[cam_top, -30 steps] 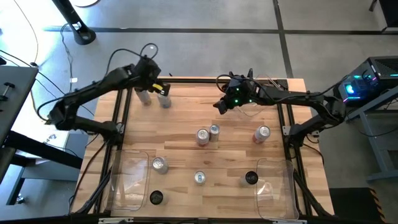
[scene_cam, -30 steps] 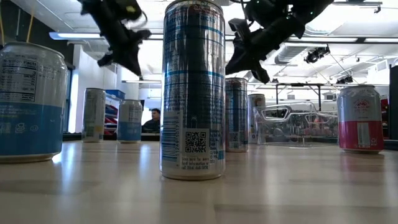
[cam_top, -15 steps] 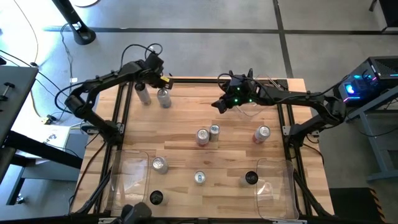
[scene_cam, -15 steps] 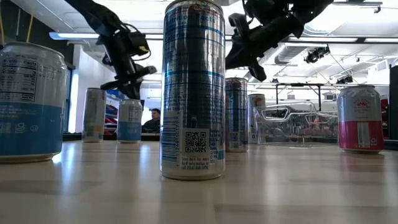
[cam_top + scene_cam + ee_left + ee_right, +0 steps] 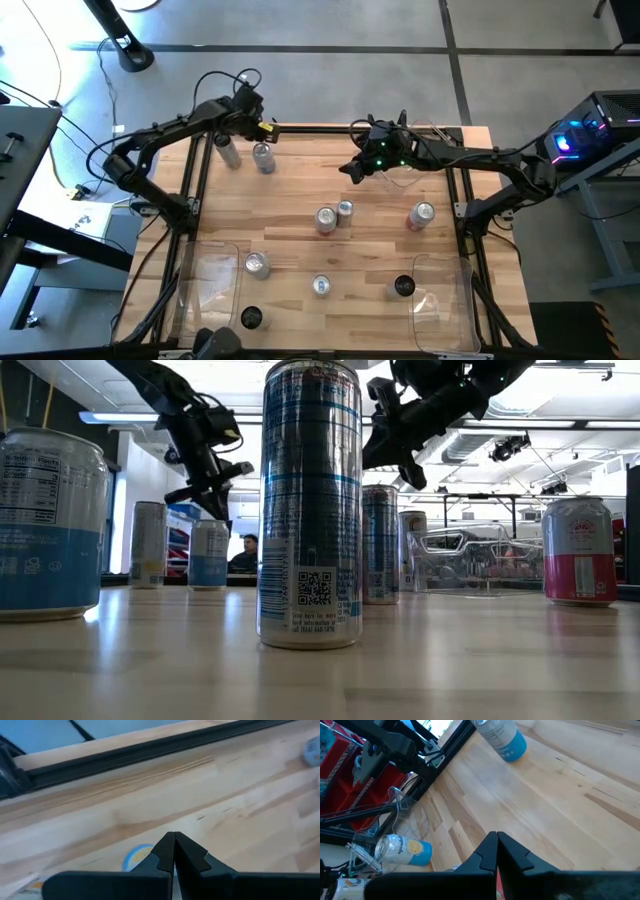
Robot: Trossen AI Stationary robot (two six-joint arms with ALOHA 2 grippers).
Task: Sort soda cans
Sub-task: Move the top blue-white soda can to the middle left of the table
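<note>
Over at the far left corner of the pale wooden slatted table (image 5: 300, 190) hangs the left gripper (image 5: 262, 127), fingers pressed tight together, holding nothing. Just below its tip stand two tall silver-and-blue cans (image 5: 264, 157), side by side, untouched. Further toward the near edge from it, a silver-topped can (image 5: 256, 264) sits beside a clear plastic bin (image 5: 205, 290), and a black-topped dark can (image 5: 251, 318) stands at that bin's edge. Moving across, a pair of silver cans (image 5: 334, 215) touch mid-table, with a lone silver can (image 5: 321, 286) nearer the front. Now the right gripper (image 5: 348, 170), raised above the far middle, jaws fully closed and empty; the touching pair lies just forward of its tip. To its right stand a silver-and-red can (image 5: 421, 214) and another black-topped can (image 5: 403, 287) by the right-hand clear bin (image 5: 445, 300)
</note>
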